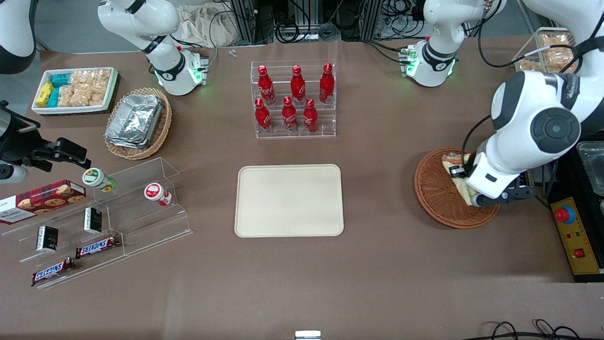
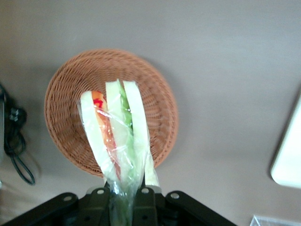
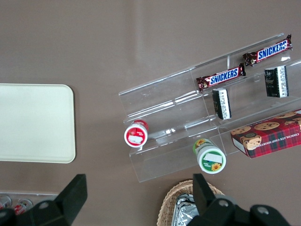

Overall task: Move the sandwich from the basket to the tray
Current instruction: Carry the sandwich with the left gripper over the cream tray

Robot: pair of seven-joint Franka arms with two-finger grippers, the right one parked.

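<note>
The sandwich [image 2: 117, 134] is a plastic-wrapped wedge of white bread with orange, red and green filling. My left gripper [image 2: 123, 197] is shut on its wrapped end and holds it above the round reddish-brown wicker basket [image 2: 66, 99]. In the front view the gripper [image 1: 476, 198] hangs over the basket [image 1: 436, 193] at the working arm's end of the table, and only a bit of the sandwich [image 1: 452, 163] shows past the arm. The cream-beige tray [image 1: 289, 200] lies in the middle of the table; it also shows in the left wrist view [image 2: 288, 160].
A clear rack of red bottles [image 1: 293, 99] stands farther from the front camera than the tray. A yellow control box with a red button [image 1: 573, 233] sits beside the basket. A tan oval basket of foil containers [image 1: 137, 122] and a clear stepped snack shelf [image 1: 104, 222] lie toward the parked arm's end.
</note>
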